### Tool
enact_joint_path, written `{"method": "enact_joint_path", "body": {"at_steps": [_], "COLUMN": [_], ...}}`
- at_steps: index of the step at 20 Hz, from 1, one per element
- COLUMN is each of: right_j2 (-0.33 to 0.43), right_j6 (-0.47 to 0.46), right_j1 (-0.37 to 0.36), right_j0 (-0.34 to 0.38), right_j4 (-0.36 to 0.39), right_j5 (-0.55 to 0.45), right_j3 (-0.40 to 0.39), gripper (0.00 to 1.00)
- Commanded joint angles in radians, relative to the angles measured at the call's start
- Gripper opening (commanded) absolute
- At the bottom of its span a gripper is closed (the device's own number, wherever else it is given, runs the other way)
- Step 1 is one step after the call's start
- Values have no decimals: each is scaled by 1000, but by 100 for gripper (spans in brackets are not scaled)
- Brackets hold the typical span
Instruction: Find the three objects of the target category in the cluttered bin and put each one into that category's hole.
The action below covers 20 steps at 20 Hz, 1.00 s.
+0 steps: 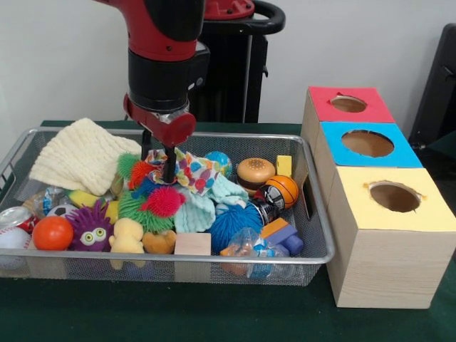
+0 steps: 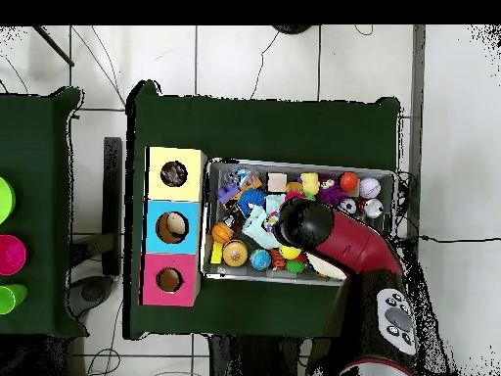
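The silver wire-mesh tray (image 1: 313,214) is full of toys and scraps. A crinkly wrapper with multicoloured dots (image 1: 194,171) lies in its middle. A clear crumpled wrapper (image 1: 249,246) lies at the front right, and a shiny one (image 1: 50,199) at the left. My gripper (image 1: 157,169) is down in the tray, open, its black fingers (image 1: 169,164) straddling the left end of the dotted wrapper, beside red and green spiky balls (image 1: 162,201). In the overhead view my arm (image 2: 305,223) hides the gripper over the tray (image 2: 391,176).
Three wooden boxes with holes stand right of the tray: red top (image 1: 370,107), blue top (image 1: 399,153), yellow top (image 1: 427,214). In the tray are a cream cloth (image 1: 82,157), an orange ball (image 1: 53,233), a purple spiky ball (image 1: 90,228), a blue spiky ball (image 1: 235,221), a burger toy (image 1: 255,171) and a dented can (image 1: 14,217).
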<state>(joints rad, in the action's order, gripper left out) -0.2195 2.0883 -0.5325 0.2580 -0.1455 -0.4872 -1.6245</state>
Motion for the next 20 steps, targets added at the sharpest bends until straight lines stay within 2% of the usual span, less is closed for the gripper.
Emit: {"method": "enact_joint_path", "body": {"at_steps": [1,13,20], "right_j2": [53,37,39], "right_j6": [97,129,131], "right_j1": [8,-76,-101], "right_j0": [-14,-63,-75], "right_j4": [5,-13,-20], "right_j5": [-112,-166,-177], "right_j3": [-17,-56,-65], "gripper": [100,100,100]}}
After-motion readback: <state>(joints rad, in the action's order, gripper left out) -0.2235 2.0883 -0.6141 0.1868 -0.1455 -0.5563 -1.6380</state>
